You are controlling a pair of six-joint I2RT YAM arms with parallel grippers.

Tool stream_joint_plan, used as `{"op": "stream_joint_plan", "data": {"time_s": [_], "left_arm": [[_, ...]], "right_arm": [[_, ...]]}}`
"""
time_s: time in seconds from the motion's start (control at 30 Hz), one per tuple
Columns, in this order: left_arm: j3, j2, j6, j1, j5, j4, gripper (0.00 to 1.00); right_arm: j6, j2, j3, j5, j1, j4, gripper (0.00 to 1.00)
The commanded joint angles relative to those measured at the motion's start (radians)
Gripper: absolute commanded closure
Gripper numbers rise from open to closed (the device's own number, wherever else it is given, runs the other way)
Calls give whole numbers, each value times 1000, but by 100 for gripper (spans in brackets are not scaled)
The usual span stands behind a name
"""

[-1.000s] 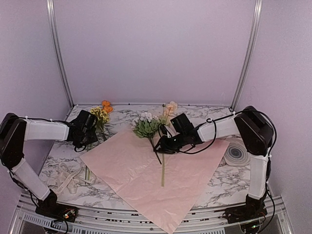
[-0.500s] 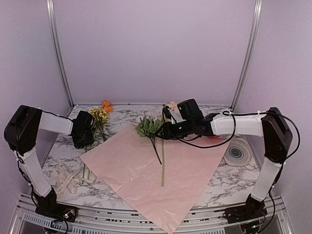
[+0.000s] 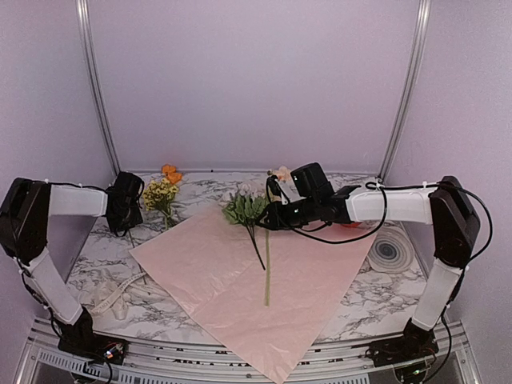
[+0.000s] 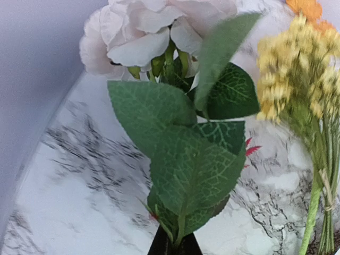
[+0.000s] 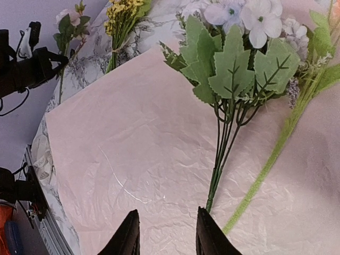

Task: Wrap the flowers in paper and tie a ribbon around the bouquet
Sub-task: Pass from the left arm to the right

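The pink paper (image 3: 256,276) lies flat mid-table. On its far part rest flowers: a white and green bunch (image 3: 244,208) and a single pale green stem (image 3: 266,272). My right gripper (image 5: 167,236) hovers open over the paper (image 5: 133,154); the bunch's dark stem end (image 5: 208,204) lies just ahead of its right finger. My left gripper (image 4: 172,247) is shut on the stem of a pale pink rose (image 4: 143,32) with broad green leaves, held above the table at the far left. Yellow flowers (image 3: 160,194) and orange ones (image 3: 170,172) lie beside it. The ribbon (image 3: 112,292) lies loose at the near left.
A grey and white spool (image 3: 390,250) sits at the right, past the paper's corner. A small red-orange object (image 3: 350,225) shows under the right forearm. Metal posts and lilac walls close in the table's back and sides.
The left gripper has shut on the rose stem and drawn back left with it, off the table by the paper's left corner. The right arm rose higher, then held still.
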Motion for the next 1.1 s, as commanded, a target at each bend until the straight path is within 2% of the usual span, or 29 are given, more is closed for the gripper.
{"op": "stream_joint_plan", "data": {"time_s": [0.0,0.13,0.2,0.3,0.37,0.47,0.53,0.63,0.7,0.77,0.9,1.07], "left_arm": [[29,-211,55,7,-287,-108,100],[46,-396,129,-18,-489,-125,100],[47,-475,226,-48,-519,-58,100],[12,-614,350,-77,-305,98,100],[-23,-711,363,-81,-125,209,100],[-52,-814,386,-129,56,371,100],[-63,-846,533,-239,105,465,100],[-67,-817,914,-512,-72,573,100],[-26,-762,1015,-594,-174,577,100],[-9,-744,983,-612,-166,580,100],[-30,-760,738,-612,49,674,100],[-102,-669,372,-612,331,953,100]], "right_arm": [[-21,-33,18,21,5,-8,65],[-35,-47,25,27,5,-6,65],[-55,-55,33,30,5,-9,65],[-107,-69,53,21,5,-19,65],[-144,-86,62,6,6,-12,65],[-202,-127,60,-35,11,34,65],[-252,-160,56,-38,26,64,65],[-336,-202,53,-16,68,100,64],[-366,-212,56,-52,81,121,63],[-357,-219,55,-133,84,161,63],[-344,-220,54,-226,112,244,62],[-262,-167,96,-323,167,387,44]]}}
